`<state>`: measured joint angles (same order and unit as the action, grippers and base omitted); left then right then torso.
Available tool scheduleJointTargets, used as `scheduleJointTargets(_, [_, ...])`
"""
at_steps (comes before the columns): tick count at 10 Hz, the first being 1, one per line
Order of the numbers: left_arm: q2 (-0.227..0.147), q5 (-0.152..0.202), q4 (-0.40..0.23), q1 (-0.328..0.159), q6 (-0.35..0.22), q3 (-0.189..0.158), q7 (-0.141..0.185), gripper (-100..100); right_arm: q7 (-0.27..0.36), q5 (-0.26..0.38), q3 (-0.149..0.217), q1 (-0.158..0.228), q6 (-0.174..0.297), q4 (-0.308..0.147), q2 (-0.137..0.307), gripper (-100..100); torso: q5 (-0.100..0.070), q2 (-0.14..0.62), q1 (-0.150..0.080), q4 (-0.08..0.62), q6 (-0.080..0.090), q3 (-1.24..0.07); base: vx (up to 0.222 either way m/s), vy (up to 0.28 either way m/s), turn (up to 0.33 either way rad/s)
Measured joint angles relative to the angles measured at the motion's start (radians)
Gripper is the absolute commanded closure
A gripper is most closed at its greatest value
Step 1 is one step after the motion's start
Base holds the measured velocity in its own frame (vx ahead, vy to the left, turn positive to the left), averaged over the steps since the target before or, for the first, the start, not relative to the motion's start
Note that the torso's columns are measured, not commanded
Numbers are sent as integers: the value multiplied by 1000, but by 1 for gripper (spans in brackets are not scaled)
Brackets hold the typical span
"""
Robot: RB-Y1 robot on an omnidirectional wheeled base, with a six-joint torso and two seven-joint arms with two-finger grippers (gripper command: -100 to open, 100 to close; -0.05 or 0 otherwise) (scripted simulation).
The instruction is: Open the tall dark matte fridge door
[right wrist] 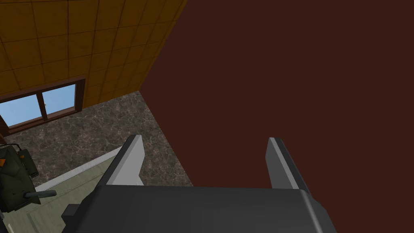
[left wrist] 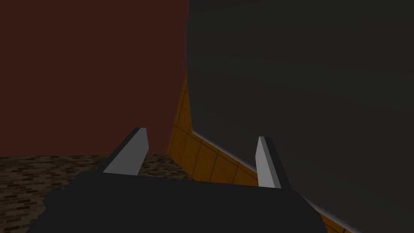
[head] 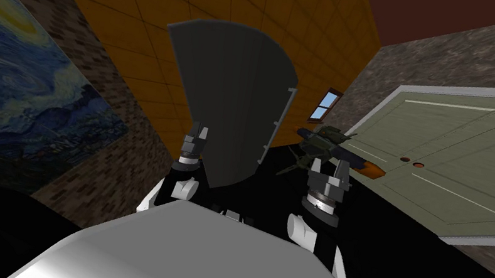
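Observation:
The tall dark grey fridge [head: 228, 98] stands straight ahead against the orange tiled wall, its door shut. A thin light grey handle [head: 279, 123] runs down the door's right edge. My left gripper [head: 197, 133] is raised close in front of the fridge's left part. In the left wrist view it [left wrist: 201, 133] stands open with nothing between its fingers, and the fridge's dark face [left wrist: 303, 101] lies just past one fingertip [left wrist: 267, 162]. My right gripper [head: 331, 163] is raised to the right of the fridge, below the handle, and is also open [right wrist: 204, 137] and empty.
A dark green model craft [head: 328, 143] with an orange tip sits just beyond my right gripper, and its edge [right wrist: 16, 178] appears in the right wrist view. A pale green double door [head: 470, 167] is on the right wall. A blue swirl painting [head: 3, 72] hangs left. A black area surrounds my base.

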<state>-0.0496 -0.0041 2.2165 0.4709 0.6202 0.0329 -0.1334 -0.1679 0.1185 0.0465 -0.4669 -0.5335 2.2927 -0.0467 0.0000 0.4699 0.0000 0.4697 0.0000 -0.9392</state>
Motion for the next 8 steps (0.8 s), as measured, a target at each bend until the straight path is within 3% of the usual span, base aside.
scheduleJointTargets(2, [0, 0, 0, 0, 0, 0, 0, 0, 0, 0, 0, 0, 0, 0, 0, 0, 0, 148, 0, 148, 0, -295, 0, 0, 0])
scheduleJointTargets(3, [0, 0, 0, 0, 0, 0, 0, -100, 0, 0, 0, 0, 0, 0, 0, 0, 0, 221, 0, 221, 0, -443, 23, -16, -26])
scheduleJointTargets(5, [-32, -3, 2, -23, -37, -3, -11, -100, 0, 0, 0, 0, 0, 0, 0, 0, 0, 263, -1, 264, 0, -532, 31, -33, -38])
scheduleJointTargets(8, [-63, -9, 0, -70, -112, -8, -36, -100, 0, 0, 0, 0, 0, 0, 0, 0, 0, 268, -1, 268, 0, -537, 41, -48, -43])
